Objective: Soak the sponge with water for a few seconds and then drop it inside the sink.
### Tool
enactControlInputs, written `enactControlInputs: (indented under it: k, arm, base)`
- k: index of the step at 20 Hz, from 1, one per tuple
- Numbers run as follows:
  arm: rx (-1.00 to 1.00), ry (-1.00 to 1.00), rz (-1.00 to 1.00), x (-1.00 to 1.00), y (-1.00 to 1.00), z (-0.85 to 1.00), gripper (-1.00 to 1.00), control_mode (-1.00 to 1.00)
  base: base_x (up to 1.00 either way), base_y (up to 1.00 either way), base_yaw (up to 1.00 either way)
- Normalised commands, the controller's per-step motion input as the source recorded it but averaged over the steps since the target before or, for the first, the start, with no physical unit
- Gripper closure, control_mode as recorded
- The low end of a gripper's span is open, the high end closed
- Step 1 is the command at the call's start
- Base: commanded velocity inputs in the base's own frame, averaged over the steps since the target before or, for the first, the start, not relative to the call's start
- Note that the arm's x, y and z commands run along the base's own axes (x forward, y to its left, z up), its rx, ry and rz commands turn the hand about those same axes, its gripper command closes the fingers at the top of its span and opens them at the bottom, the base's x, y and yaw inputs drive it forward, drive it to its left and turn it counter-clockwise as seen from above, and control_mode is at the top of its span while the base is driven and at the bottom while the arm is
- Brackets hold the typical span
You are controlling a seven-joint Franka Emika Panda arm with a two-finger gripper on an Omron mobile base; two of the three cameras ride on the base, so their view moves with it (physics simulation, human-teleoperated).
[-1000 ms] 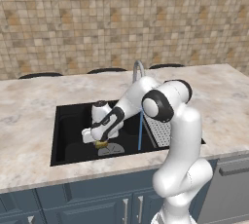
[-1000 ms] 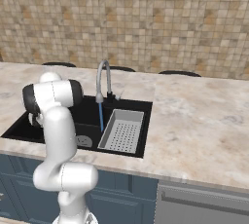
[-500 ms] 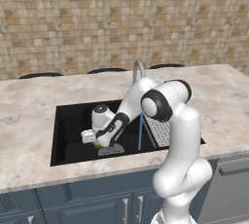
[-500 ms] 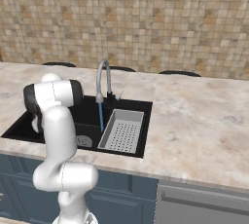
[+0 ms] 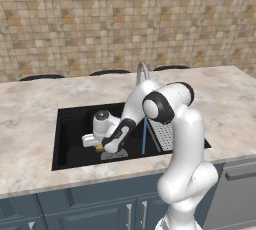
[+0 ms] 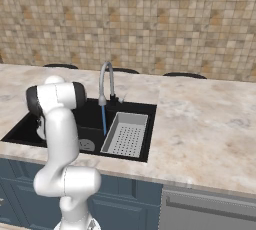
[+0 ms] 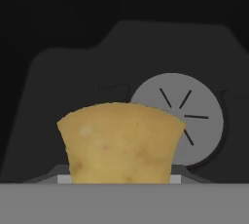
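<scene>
My gripper (image 5: 97, 144) is down inside the black sink (image 5: 67, 139), shut on the yellow-orange sponge (image 5: 99, 148). In the hand view the sponge (image 7: 121, 142) sits between the jaws, low over the basin floor, and it covers part of the round grey drain (image 7: 187, 118). A thin blue stream of water (image 5: 144, 136) falls from the curved silver faucet (image 5: 142, 71). It comes down to the right of the sponge and does not touch it. From the right base view the water (image 6: 103, 121) and faucet (image 6: 106, 81) are plain, while my own arm hides the gripper.
A grey perforated strainer tray (image 6: 125, 134) fills the right part of the basin, beside the stream. The drain (image 6: 86, 145) lies on the floor left of it. Marble counter (image 5: 30, 119) surrounds the sink, with a tiled wall behind. My elbow hangs over the sink's front right.
The hand has turned a little and edged slightly left over the basin floor, still holding the sponge. The water runs as before.
</scene>
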Motion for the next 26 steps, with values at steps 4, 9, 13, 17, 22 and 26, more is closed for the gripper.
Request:
enactControlInputs:
  k: [4,9,13,17,22,26]
  arm:
    - [0.00,-0.01,0.00,0.32,0.04,0.00,1.00,-1.00]
    - [0.00,0.00,0.00,0.32,0.00,0.00,1.00,-1.00]
    - [0.00,0.00,0.00,0.28,0.00,-0.12,1.00,-1.00]
    - [0.00,0.00,0.00,0.34,0.00,-0.24,1.00,-1.00]
    - [0.00,-0.02,0.00,0.29,0.02,-0.29,1.00,-1.00]
    - [0.00,-0.01,0.00,0.03,0.10,-0.13,1.00,-1.00]
  base:
    - [0.00,0.00,0.00]
    - [0.00,0.00,0.00]
    - [0.00,0.00,0.00]
    - [0.00,0.00,0.00]
    - [0.00,0.00,0.00]
    - [0.00,0.00,0.00]
